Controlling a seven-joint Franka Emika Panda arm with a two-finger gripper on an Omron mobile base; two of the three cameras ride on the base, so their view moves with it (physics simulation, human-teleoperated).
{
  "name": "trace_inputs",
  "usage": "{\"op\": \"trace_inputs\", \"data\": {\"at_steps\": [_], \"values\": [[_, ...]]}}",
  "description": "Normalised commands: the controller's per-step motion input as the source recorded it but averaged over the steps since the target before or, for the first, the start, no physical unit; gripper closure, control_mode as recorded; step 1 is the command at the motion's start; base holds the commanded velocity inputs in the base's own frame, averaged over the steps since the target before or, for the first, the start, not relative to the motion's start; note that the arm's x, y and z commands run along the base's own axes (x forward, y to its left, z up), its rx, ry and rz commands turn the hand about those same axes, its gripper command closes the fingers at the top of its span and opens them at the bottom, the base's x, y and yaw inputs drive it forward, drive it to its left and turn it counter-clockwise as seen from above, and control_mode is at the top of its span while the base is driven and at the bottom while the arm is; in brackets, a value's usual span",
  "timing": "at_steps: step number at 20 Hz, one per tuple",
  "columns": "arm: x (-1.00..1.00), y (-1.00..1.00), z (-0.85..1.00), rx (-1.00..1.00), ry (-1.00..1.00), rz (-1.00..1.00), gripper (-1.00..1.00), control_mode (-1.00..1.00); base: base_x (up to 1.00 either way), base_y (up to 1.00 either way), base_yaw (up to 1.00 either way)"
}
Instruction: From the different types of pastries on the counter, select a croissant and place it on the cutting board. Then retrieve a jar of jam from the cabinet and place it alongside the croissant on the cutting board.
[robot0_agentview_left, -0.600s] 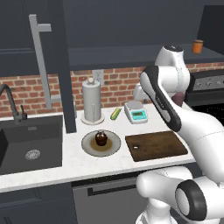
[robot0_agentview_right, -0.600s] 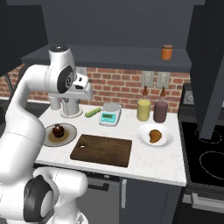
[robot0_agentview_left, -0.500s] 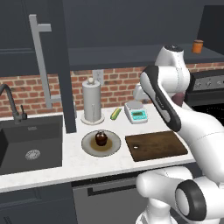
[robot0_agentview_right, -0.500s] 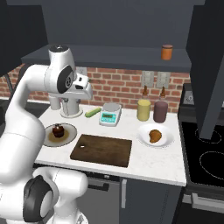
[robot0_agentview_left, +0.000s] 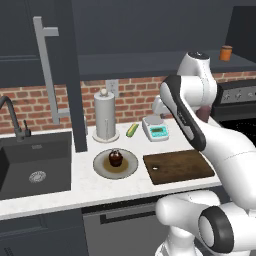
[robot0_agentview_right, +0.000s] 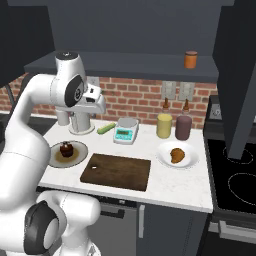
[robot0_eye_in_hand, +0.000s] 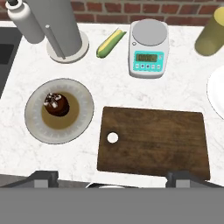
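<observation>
Here, a dark, grainy wooden cutting board (robot0_eye_in_hand: 153, 142), rectangular with a round hole near one end, lies bare on the white marbled counter (robot0_eye_in_hand: 109, 83), beside a round ridged plate (robot0_eye_in_hand: 59, 110) carrying a glossy chocolate cupcake (robot0_eye_in_hand: 55, 104). The golden croissant (robot0_agentview_right: 176, 155) sits on a white plate (robot0_agentview_right: 177, 155) well apart from the board's far end, near two squat bottles, and the orange jam jar (robot0_agentview_right: 190, 59) stands on the dark shelf above. The white arm is folded high over the counter, its gripper (robot0_eye_in_hand: 111, 177) pointing down at the board's near edge with fingers spread wide and nothing between them.
</observation>
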Motion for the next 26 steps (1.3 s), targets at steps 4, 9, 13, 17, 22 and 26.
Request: {"op": "trace_inputs", "data": {"at_steps": [4, 9, 13, 17, 22, 26], "values": [[0.00, 0.00, 0.00, 0.00, 0.00, 0.00, -1.00, -1.00, 0.00, 0.00, 0.00], [0.00, 0.00, 0.00, 0.00, 0.00, 0.00, -1.00, -1.00, 0.00, 0.00, 0.00], [0.00, -0.04, 0.00, -0.01, 0.00, 0.01, -1.00, -1.00, 0.00, 0.00, 0.00], [0.00, -0.21, 0.00, -0.10, 0.02, 0.00, -1.00, -1.00, 0.00, 0.00, 0.00], [0.00, -0.40, 0.00, -0.07, 0.00, 0.00, -1.00, -1.00, 0.00, 0.00, 0.00], [0.00, -0.43, 0.00, -0.05, 0.00, 0.00, -1.00, -1.00, 0.00, 0.00, 0.00]]}}
